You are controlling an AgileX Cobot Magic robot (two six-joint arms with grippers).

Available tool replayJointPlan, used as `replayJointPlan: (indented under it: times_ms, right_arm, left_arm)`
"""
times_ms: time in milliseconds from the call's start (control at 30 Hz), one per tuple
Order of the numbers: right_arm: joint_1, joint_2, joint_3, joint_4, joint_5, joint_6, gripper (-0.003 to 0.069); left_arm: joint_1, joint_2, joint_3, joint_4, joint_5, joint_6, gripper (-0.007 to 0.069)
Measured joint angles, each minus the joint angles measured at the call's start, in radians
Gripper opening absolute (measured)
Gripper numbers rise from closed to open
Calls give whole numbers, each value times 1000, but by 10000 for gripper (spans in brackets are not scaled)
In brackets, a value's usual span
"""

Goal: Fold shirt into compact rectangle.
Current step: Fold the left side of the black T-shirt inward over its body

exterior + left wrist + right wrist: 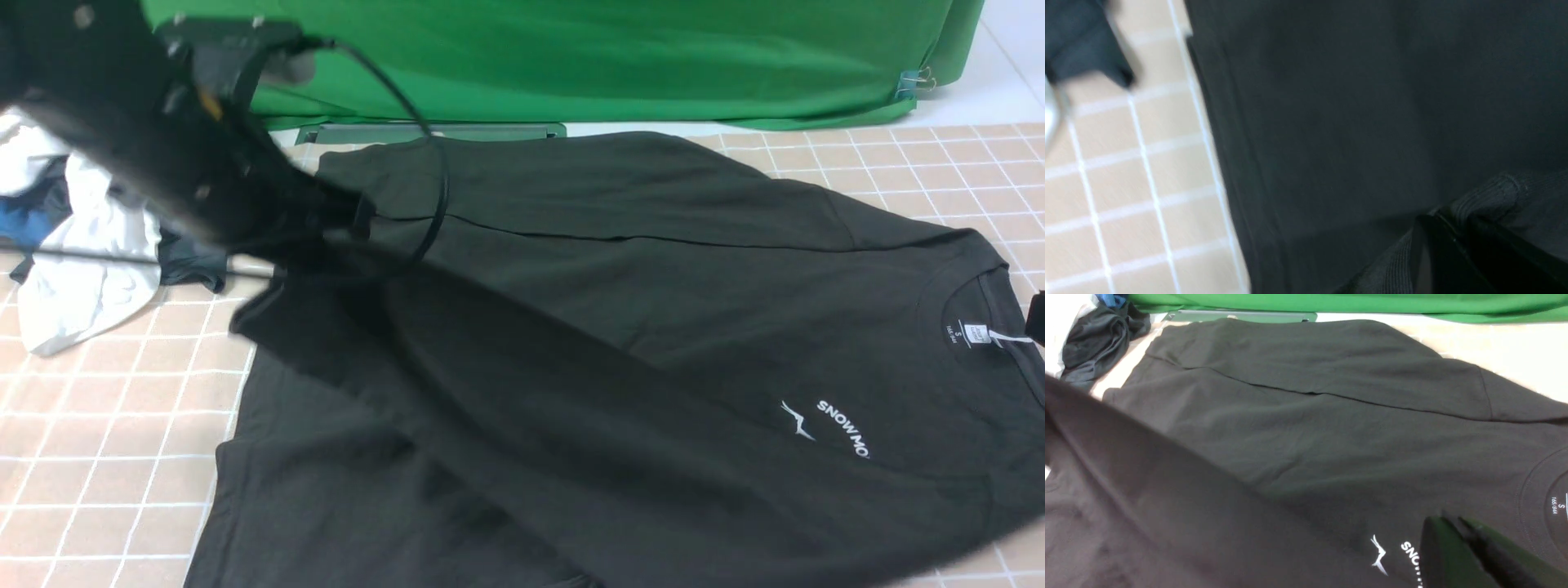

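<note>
The black shirt (653, 310) lies spread on the tiled table, its collar and white neck label (977, 333) to the right and its white chest print (841, 429) near the front. My left gripper (339, 224) is shut on a ribbed edge of the shirt (1490, 196) and holds it above the table at the left. A raised ridge of cloth runs from there toward the front right. In the left wrist view the left gripper (1449, 222) has cloth pinched between its jaws. My right gripper (1447, 520) hovers shut and empty, away from the chest print (1392, 551).
A pile of white, blue and dark clothes (73, 245) lies at the far left beside the left arm. A green cloth (571, 57) hangs along the back, with a flat grey-green tray (424, 131) below it. Bare tiles (98, 425) show at the front left.
</note>
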Motion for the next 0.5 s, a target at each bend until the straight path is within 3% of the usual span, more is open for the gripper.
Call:
replayJointPlan:
  times_ms: [500]
  right_arm:
    - [0, 0, 0, 0, 3, 0, 58]
  left_arm:
    - [0, 282, -167, 238, -109, -27, 34]
